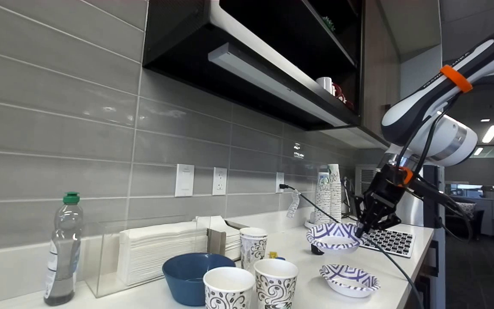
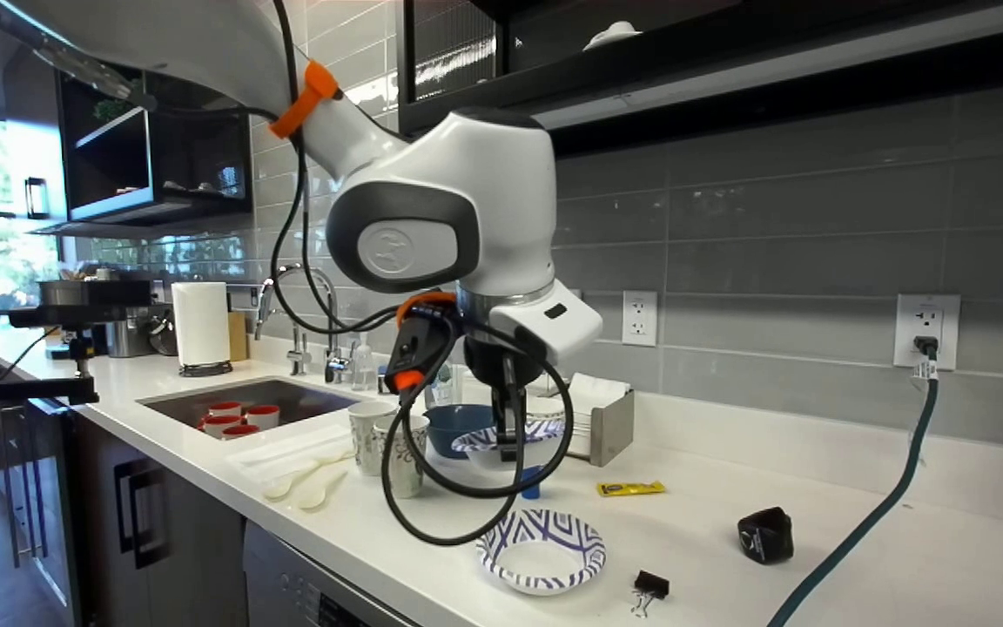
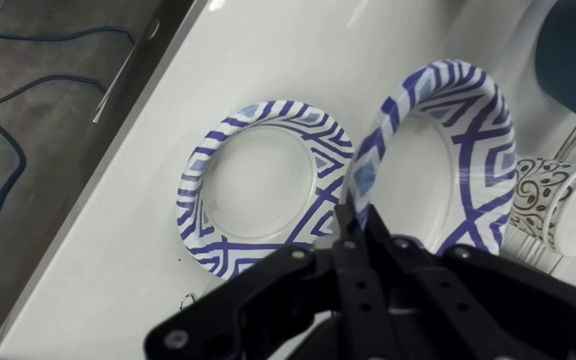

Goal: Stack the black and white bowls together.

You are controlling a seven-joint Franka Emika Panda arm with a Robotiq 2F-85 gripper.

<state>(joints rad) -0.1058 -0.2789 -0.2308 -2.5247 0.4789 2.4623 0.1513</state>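
Two shallow round bowls, white with purple-blue patterning, are in view. My gripper [image 3: 362,220] is shut on the rim of a patterned bowl [image 3: 478,145] and holds it up off the counter, tilted in the wrist view. This held bowl also shows in both exterior views [image 1: 332,242] [image 2: 480,446], partly behind the arm's cables and gripper. The second patterned bowl [image 3: 258,182] sits upright on the counter; in the wrist view it is left of the held bowl and partly covered by my fingers. It also shows in both exterior views [image 1: 352,286] [image 2: 541,557]. The bowls are apart.
A plain blue bowl [image 1: 191,274], patterned cups [image 1: 276,279] and a napkin holder [image 1: 157,253] stand on the counter. A binder clip [image 2: 651,585], a black crumpled item [image 2: 765,535] and a yellow packet [image 2: 630,488] lie nearby. A green cable [image 2: 885,514] crosses the counter.
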